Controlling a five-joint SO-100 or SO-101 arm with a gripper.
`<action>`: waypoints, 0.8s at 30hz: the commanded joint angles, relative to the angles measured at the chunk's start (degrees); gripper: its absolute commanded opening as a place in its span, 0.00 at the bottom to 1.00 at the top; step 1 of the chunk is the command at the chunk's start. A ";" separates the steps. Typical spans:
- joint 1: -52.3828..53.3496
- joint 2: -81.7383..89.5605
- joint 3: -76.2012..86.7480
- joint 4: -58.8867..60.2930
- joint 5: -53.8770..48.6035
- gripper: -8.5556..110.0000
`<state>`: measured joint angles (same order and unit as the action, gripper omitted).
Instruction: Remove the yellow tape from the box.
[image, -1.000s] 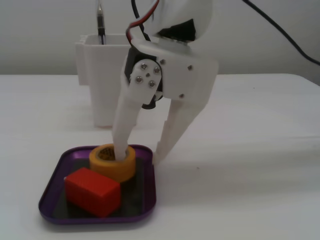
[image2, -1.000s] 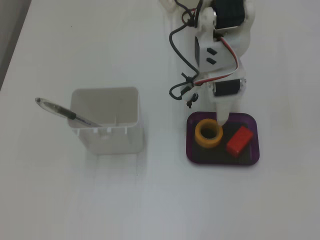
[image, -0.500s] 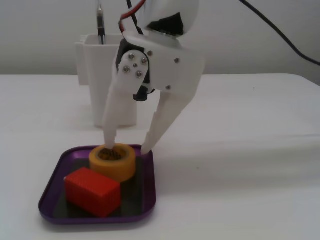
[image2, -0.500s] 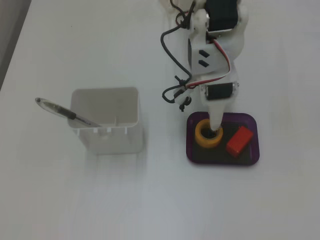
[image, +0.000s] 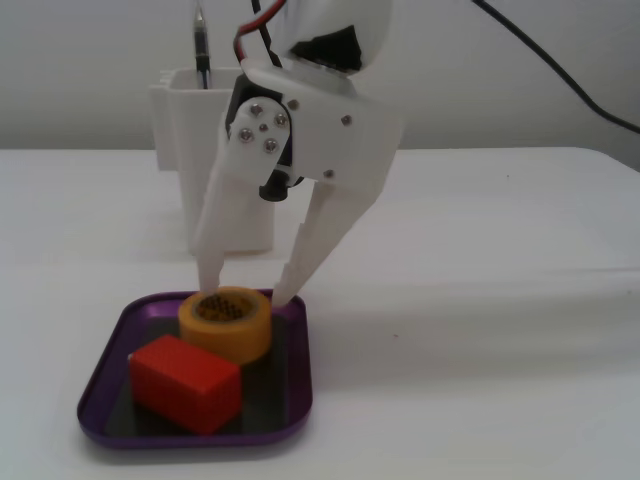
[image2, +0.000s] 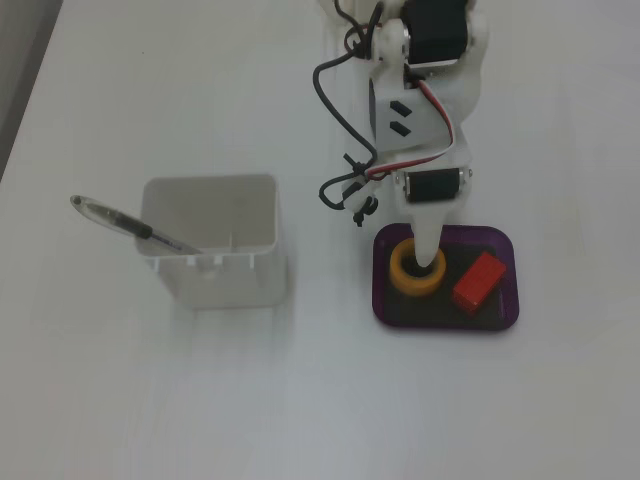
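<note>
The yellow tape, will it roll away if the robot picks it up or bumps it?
Probably not. The tape lies flat on its side in the purple box, so a bump would likely slide it rather than roll it. It looks thick and stiff, so it should keep its shape. The open gripper hangs just above it.

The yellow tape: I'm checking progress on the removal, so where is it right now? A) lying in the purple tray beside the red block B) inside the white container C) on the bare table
A: the yellow tape lies in the purple tray beside the red block, with the open gripper above it.
</note>
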<state>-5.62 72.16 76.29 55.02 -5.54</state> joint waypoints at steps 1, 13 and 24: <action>0.00 0.35 -1.49 -0.79 -0.26 0.18; 0.00 0.35 -1.32 0.00 -0.26 0.18; 0.00 0.35 2.90 -0.97 -0.35 0.18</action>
<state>-5.71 72.16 79.80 54.84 -5.54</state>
